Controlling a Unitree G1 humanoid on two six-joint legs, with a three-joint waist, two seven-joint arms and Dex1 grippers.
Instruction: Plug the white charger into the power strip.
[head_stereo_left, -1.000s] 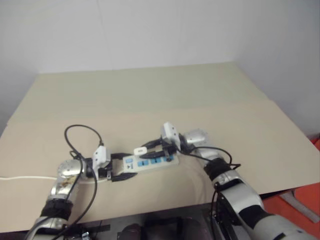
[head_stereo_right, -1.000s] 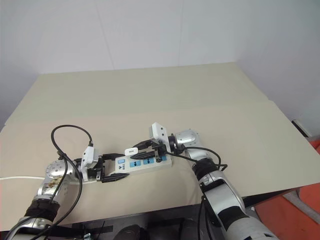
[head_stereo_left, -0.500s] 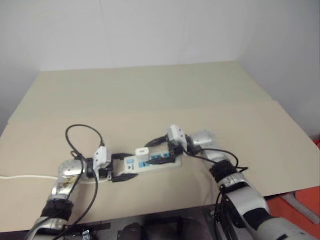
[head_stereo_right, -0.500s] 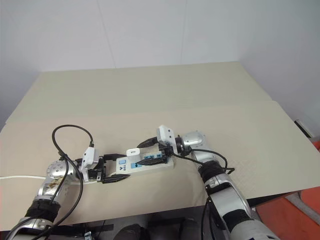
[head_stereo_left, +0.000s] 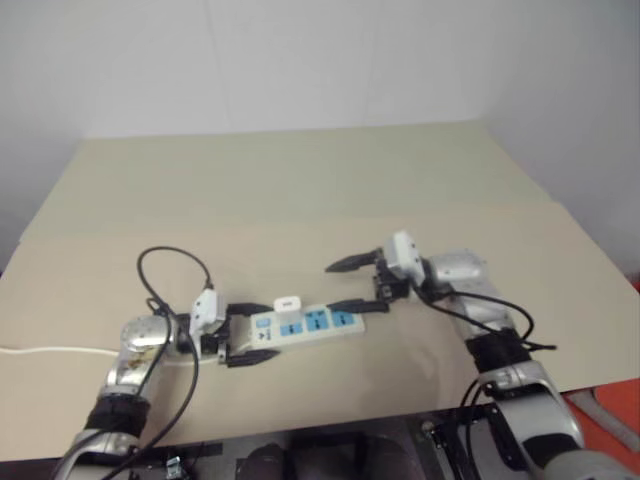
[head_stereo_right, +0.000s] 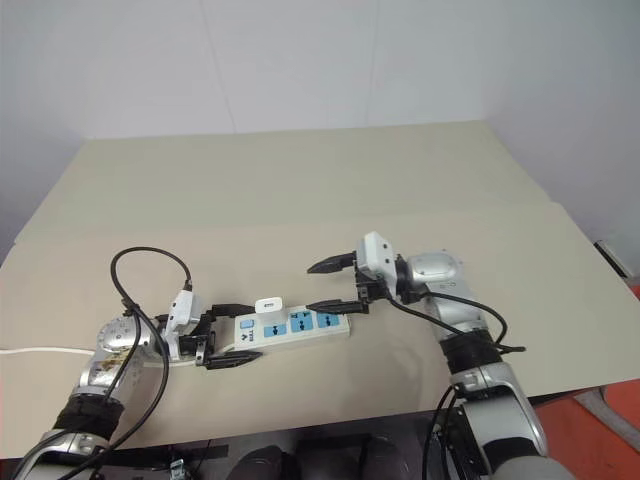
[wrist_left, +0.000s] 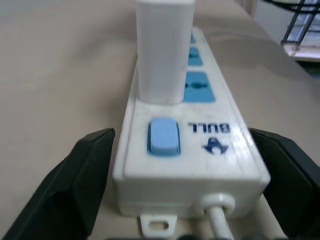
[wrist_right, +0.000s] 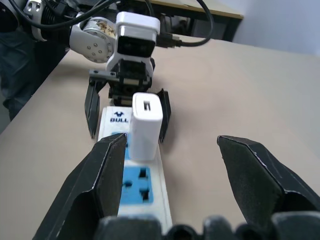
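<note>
Charger (wrist_left: 165, 50) is standing upright in the strip's (head_stereo_left: 305, 326) socket nearest the switch end, so the plug-in looks done. Left gripper (head_stereo_left: 247, 334) is straddling that end, fingers apart, nothing clamped. Right gripper (head_stereo_left: 352, 286) is hanging spread and empty over the far end. Next: check seating, clear both arms.

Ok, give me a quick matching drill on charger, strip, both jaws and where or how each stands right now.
Things:
1. small white cube-shaped charger
2. long white power strip with blue sockets
3. left gripper
4. right gripper

States:
A. jaws open, off the strip, beyond its far end
B. lying flat on the tan table
C. standing upright in the socket nearest the switch
D. jaws open on either side of the strip's cord end

Pairs: 1-C, 2-B, 3-D, 4-A
</note>
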